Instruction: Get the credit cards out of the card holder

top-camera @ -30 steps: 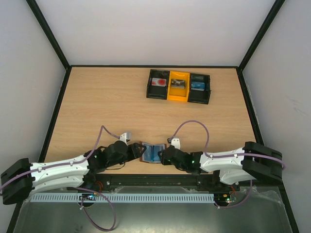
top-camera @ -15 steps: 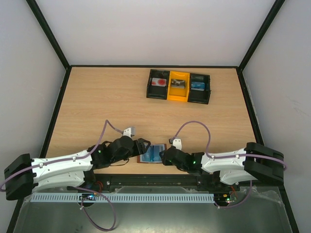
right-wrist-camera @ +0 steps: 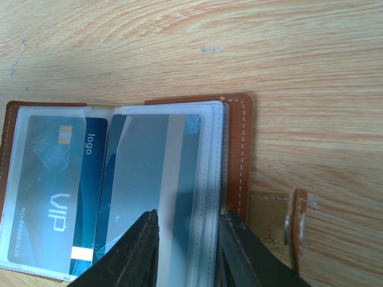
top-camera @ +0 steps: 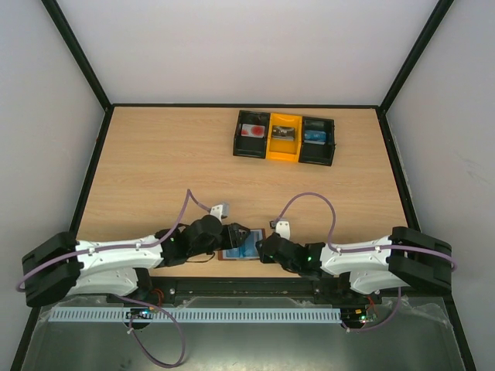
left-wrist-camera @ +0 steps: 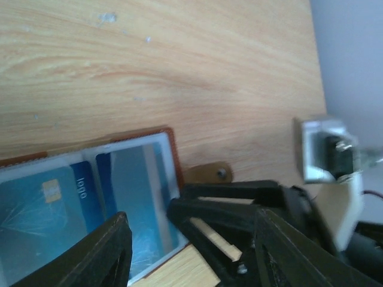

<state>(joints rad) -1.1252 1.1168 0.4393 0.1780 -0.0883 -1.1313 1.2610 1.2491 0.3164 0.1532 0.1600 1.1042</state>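
The brown leather card holder (right-wrist-camera: 238,149) lies open and flat at the table's near edge, and also shows in the top view (top-camera: 246,249). A blue VIP credit card (right-wrist-camera: 57,191) sits in its left clear sleeve, and a grey-blue card (right-wrist-camera: 152,179) in its right one. The snap tab (right-wrist-camera: 293,221) sticks out to the right. My right gripper (right-wrist-camera: 188,218) is narrowly open, with its tips over the right page and leather edge. My left gripper (left-wrist-camera: 191,216) is wide open and empty just above the holder (left-wrist-camera: 170,149), facing the right gripper's fingers (left-wrist-camera: 227,221).
A black-and-yellow three-compartment tray (top-camera: 285,154) stands at the back of the table, with one card in each compartment. Both arms meet at the near edge. Black frame rails border the table.
My left arm has swung right and forward, bringing its open gripper over the holder's left side. The holder's pages now lie flatter. My right gripper has stayed in place.
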